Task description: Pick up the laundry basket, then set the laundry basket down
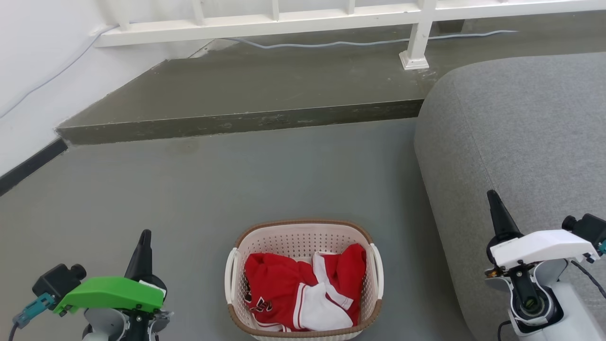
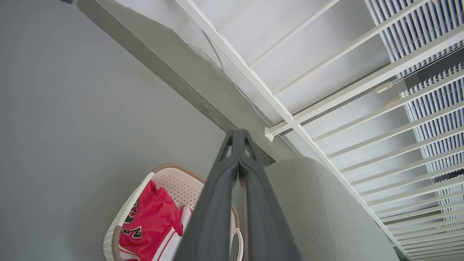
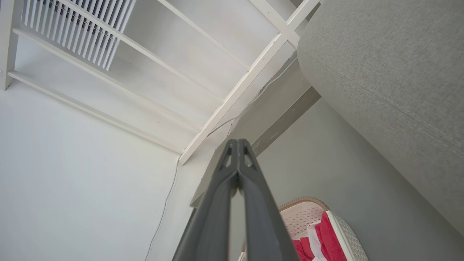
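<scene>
Your target: small oval cream-white perforated plastic laundry basket (image 1: 298, 242), brown woven-look rim, white side handles. It stands upright on grey floor (image 1: 236, 180), low centre in head view, between your two grippers and touched by neither. Red-and-white garment (image 1: 284, 289) heaped inside. Rounded grey fabric sofa (image 1: 521, 142) just right of basket. Your left gripper (image 1: 144, 239), green-capped, lower left: fingers pressed together, holding nothing. Your right gripper (image 1: 494, 203), white-capped, in front of sofa: fingers likewise together, empty.

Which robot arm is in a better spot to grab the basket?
Probably the left. The left gripper sits nearer the laundry basket, only bare floor between. The right gripper hangs farther off, by the grey sofa.
</scene>
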You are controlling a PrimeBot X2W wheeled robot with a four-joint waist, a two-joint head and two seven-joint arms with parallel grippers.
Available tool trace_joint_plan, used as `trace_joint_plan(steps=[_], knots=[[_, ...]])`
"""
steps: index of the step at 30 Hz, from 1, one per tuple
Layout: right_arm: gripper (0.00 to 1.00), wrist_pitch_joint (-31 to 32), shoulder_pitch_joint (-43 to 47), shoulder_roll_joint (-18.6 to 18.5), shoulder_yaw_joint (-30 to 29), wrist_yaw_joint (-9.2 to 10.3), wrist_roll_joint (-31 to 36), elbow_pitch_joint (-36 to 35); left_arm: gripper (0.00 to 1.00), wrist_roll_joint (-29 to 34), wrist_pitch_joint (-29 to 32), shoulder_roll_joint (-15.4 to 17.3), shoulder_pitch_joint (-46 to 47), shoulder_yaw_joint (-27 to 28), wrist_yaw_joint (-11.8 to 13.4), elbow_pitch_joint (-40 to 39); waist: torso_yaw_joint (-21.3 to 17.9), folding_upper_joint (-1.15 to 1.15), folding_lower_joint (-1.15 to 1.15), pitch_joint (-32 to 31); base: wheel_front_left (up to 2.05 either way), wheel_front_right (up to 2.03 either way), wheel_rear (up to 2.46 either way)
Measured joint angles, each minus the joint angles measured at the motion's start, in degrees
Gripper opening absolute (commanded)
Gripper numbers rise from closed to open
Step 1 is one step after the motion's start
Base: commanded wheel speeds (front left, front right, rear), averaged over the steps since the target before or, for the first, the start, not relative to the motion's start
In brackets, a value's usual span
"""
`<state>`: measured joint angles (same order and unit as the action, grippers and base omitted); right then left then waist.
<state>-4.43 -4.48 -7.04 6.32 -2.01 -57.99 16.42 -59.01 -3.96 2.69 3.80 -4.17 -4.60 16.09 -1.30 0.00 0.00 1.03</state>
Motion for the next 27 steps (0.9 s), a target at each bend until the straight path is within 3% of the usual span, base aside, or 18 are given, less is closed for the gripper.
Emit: trace_joint_plan(steps=[27], knots=[[0.00, 4.59, 0.00, 1.83, -6.11, -2.09, -15.90, 0.01, 0.00, -15.08, 4.86, -0.21, 0.01, 4.09, -1.03, -0.01, 0.60, 0.00, 0.00, -0.41, 0.00, 0.00, 0.00]])
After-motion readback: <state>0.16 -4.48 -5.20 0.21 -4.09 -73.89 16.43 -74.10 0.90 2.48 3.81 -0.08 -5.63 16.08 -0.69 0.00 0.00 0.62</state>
